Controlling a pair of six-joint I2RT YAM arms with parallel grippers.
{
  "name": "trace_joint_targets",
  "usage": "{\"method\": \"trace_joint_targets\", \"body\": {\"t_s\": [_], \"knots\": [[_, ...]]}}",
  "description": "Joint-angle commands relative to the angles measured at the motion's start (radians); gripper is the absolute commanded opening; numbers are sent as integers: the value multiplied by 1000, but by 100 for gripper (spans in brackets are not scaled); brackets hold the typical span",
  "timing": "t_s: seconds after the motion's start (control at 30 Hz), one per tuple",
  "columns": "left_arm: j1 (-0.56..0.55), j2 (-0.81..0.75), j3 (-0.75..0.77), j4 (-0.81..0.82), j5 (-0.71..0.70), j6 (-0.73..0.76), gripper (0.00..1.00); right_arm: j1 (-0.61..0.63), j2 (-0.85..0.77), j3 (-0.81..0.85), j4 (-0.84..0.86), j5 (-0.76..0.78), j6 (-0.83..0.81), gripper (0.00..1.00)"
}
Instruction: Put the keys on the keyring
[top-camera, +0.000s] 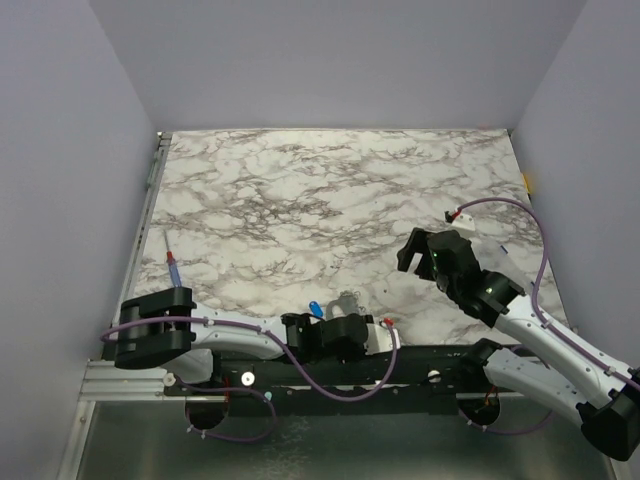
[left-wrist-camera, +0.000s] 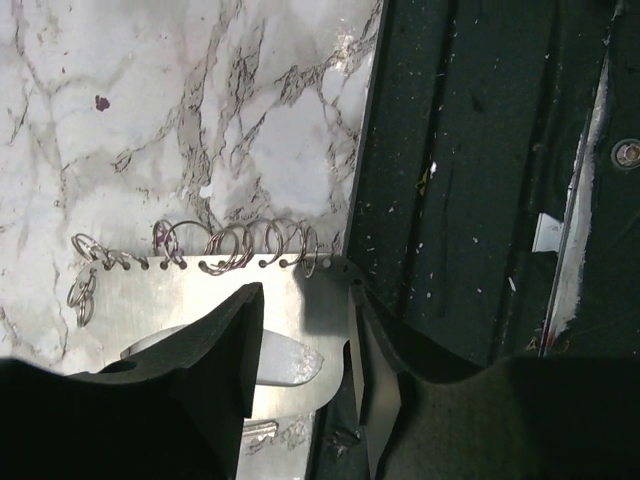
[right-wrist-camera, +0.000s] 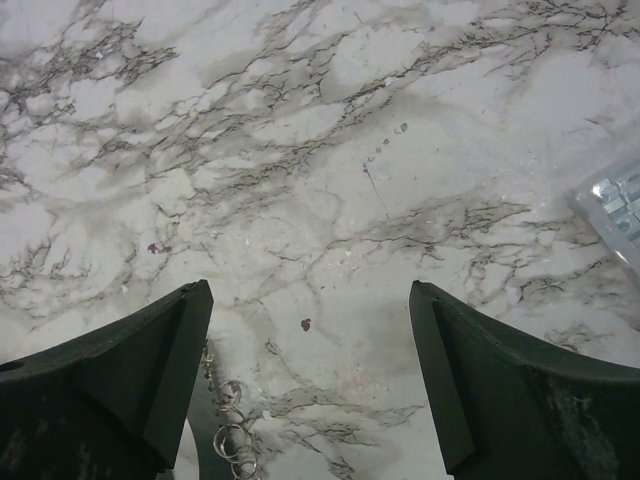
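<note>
Left wrist view, closest in: my left gripper (left-wrist-camera: 305, 292) has its two dark fingers (left-wrist-camera: 215, 350) standing apart over a flat metal plate (left-wrist-camera: 190, 295), and nothing is pinched between them. The plate lies on the marble table (left-wrist-camera: 150, 100) at its near edge, right beside the black base rail (left-wrist-camera: 470, 200). In the gap between my fingers is the rounded end of the plate's cut-out, with the marble showing through. A row of holes runs along the plate's far edge with several wire rings (left-wrist-camera: 240, 245) threaded through them, and small linked rings (left-wrist-camera: 80, 290) hang at its left corner. In the top external view, the blue-headed key (top-camera: 315, 308) lies just left of my left gripper (top-camera: 347, 312), near the table's front edge. Farther out, my right gripper (right-wrist-camera: 310, 290) hovers over bare marble with its fingers spread wide and nothing in them. The metal plate's edge, with wire rings threaded through its holes, shows just beside the gripper's left finger. A clear plastic box (right-wrist-camera: 615, 205) sits beyond to the right. A screwdriver (top-camera: 172, 262) lies well apart near the table's left edge.
</note>
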Motion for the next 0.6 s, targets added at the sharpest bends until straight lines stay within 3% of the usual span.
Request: {"method": "trace_joint_targets", "body": {"t_s": [0.0,0.3,0.57], "knots": [[-6,41,-32,177,52,58,42,4,-7,-14,34,-16,11,90],[-12,75,-49,238,8,92,30,5,-2,-16,42,-29,0,90],[-12,43,-86,224,-6,52,36,4,5,-15,50,-35,-9,90]]}}
